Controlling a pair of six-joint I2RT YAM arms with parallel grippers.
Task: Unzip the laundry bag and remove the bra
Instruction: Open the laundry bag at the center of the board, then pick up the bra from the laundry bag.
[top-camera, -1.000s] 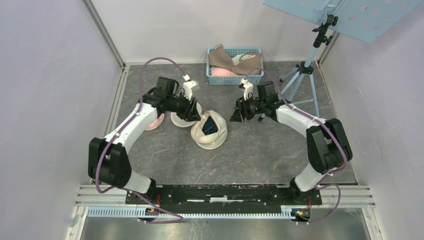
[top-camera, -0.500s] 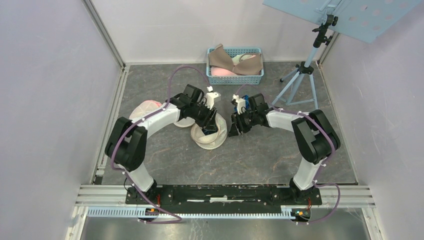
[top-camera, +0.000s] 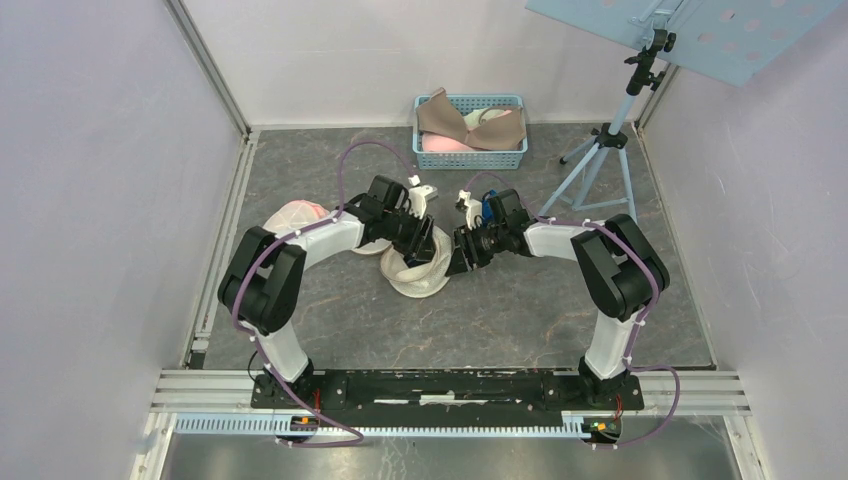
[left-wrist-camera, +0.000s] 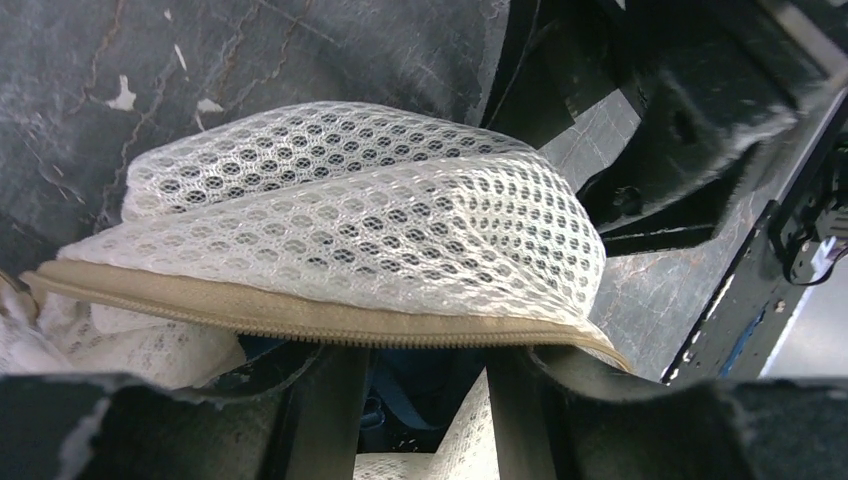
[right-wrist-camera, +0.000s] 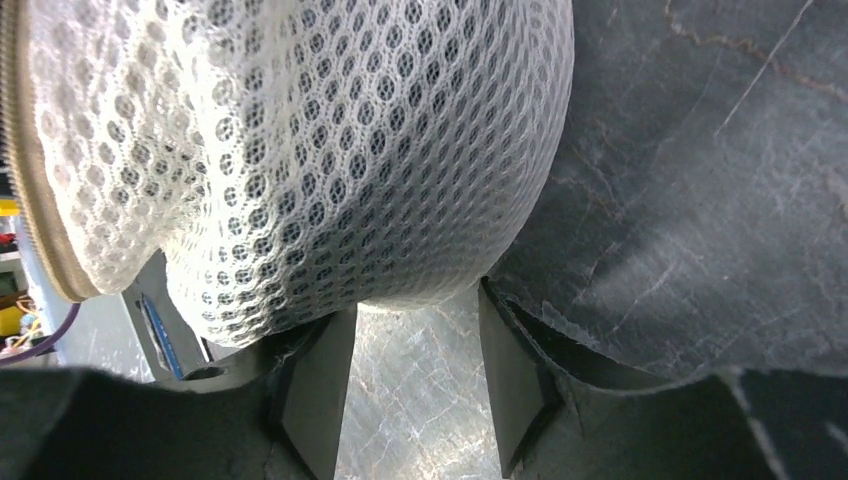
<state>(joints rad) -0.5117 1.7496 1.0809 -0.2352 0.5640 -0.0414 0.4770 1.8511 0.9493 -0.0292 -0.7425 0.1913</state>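
View from above: two robot arms reach inward over a grey table (top-camera: 520, 320) and meet at a white mesh laundry bag (top-camera: 410, 281) lying near its middle. The left tool (top-camera: 428, 248) comes at the bag from the left, the right tool (top-camera: 456, 262) from the right, and both are close against it.

Left wrist view: the bag's beige zipper (left-wrist-camera: 300, 318) runs across the frame with a dark gap beneath it, so the bag looks unzipped along the stretch in view. In that gap sits a dark blue bra (left-wrist-camera: 412, 395) (my reading; only a sliver of fabric shows). The left tool is about half open at the mouth of the bag, and I see nothing pinched between its fingers.

Right wrist view: the mesh bulges just above the right tool, brushing one finger (right-wrist-camera: 318, 385). This tool is also about half open, with bare table showing between the fingers, so it has hold of nothing.

A blue basket (top-camera: 470, 159) of other bras stands at the far edge.

Progress, as I judge it: the unzipping is largely done; the bra is inside the bag, not yet grasped or pulled out.
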